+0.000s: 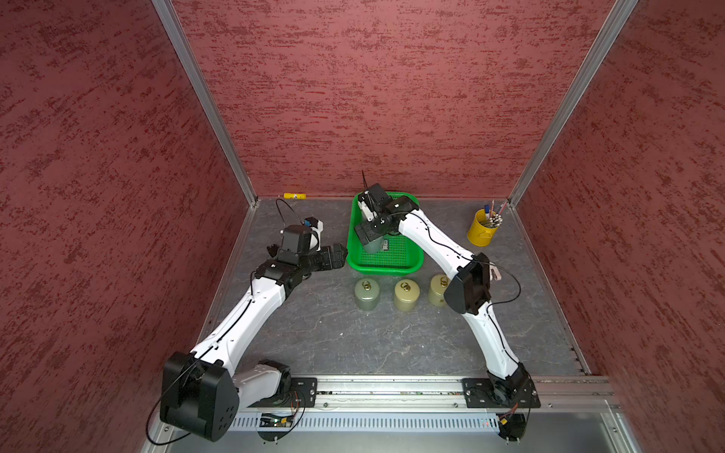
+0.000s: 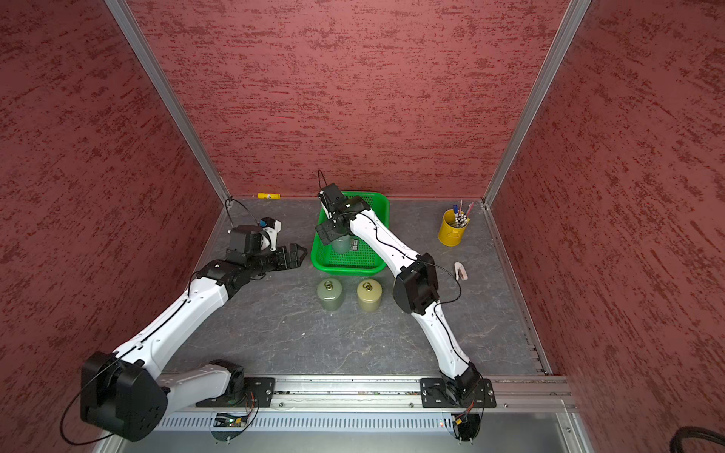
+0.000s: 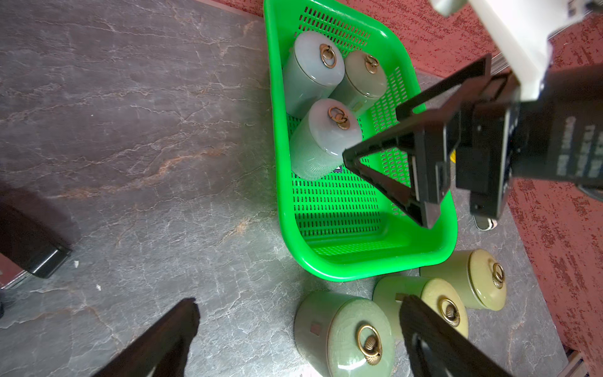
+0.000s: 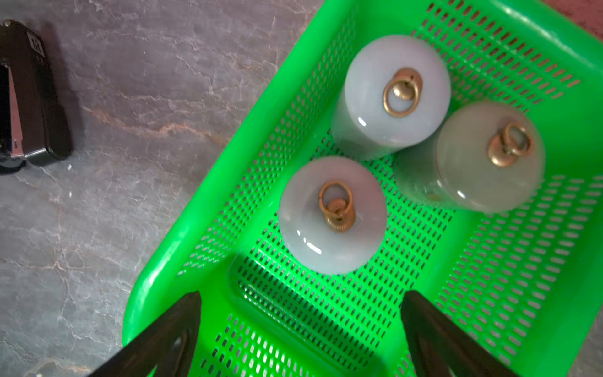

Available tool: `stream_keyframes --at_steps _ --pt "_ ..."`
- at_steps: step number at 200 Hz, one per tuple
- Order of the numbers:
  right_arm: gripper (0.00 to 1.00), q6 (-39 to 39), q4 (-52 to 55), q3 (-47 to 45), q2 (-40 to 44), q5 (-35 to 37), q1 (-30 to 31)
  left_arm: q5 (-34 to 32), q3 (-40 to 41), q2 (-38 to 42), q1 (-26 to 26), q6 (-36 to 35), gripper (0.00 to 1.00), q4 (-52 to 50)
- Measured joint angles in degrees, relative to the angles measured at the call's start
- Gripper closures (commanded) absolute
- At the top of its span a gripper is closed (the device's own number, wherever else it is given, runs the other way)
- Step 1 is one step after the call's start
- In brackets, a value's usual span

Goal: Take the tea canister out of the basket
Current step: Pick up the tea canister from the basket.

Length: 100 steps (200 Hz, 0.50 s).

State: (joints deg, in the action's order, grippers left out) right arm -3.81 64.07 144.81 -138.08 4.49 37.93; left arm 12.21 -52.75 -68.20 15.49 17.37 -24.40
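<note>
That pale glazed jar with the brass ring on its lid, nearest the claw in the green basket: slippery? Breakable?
Probably slippery: the pale glazed lidded tea canister shows glossy highlights. Likely fragile and heavy for its size, since it looks ceramic. The lid seems separate, so lifting by the brass ring might pull only the lid off.

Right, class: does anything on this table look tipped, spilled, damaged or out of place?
Only a yellow marker, lying loose against the back wall while other pens stand in the yellow bucket. All canisters stand upright, lids on.
</note>
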Motion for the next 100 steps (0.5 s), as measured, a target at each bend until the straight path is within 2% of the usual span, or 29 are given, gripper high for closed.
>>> stream_keyframes --at_steps 19,100 --pt "0.01 -0.2 1.1 3.0 -2.1 -0.2 -0.6 0.0 0.0 0.0 0.0 0.0 0.00 0.0" --pt "0.01 2.5 -0.3 3.1 -3.6 -0.4 -2.1 0.8 0.0 0.1 0.1 0.0 0.00 -0.1"
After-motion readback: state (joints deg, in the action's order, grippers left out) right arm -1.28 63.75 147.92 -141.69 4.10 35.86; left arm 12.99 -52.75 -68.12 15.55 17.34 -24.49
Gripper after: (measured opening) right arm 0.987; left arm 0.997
